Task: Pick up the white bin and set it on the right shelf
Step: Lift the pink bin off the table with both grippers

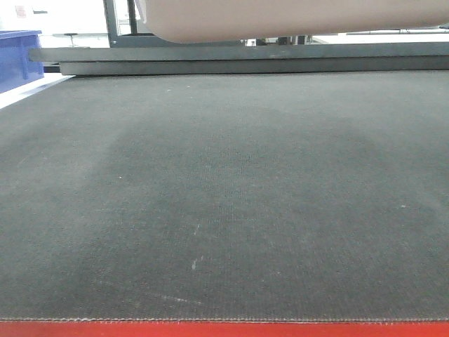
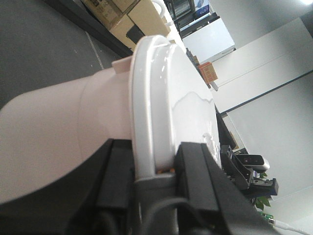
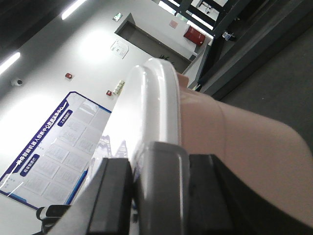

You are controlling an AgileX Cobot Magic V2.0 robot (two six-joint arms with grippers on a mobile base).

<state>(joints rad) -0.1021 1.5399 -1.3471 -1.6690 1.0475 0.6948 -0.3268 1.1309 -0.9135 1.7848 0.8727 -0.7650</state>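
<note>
**White bin, held between two arms.** The white bin (image 1: 280, 17) hangs clear of the dark matted table (image 1: 224, 210). In the front view only its pinkish, rounded underside shows, along the top edge of the frame, with open space between it and the mat.

In the left wrist view the bin (image 2: 54, 127) lies sideways across the frame. Its glossy pale lid (image 2: 161, 88) overhangs the body as a thick rim. The left gripper (image 2: 154, 147) is closed on that rim, with one black finger (image 2: 115, 171) against the body side and the other against the lid top.

In the right wrist view the right gripper (image 3: 156, 164) clamps the opposite rim in the same manner. Black fingers (image 3: 110, 196) sit on either side of the lid edge (image 3: 156, 98), and the bin's pinkish wall (image 3: 244, 147) runs off to the right.

**Surroundings.**
- A blue bin (image 1: 17, 60) stands at the table's far left.
- Dark frame rails (image 1: 245, 60) cross behind the mat.
- A red strip (image 1: 224, 330) edges the near side of the table.
- Cardboard boxes (image 2: 132, 14) show beyond the bin in the left wrist view.
- A blue-framed wall board (image 3: 58, 152) shows in the right wrist view.
</note>
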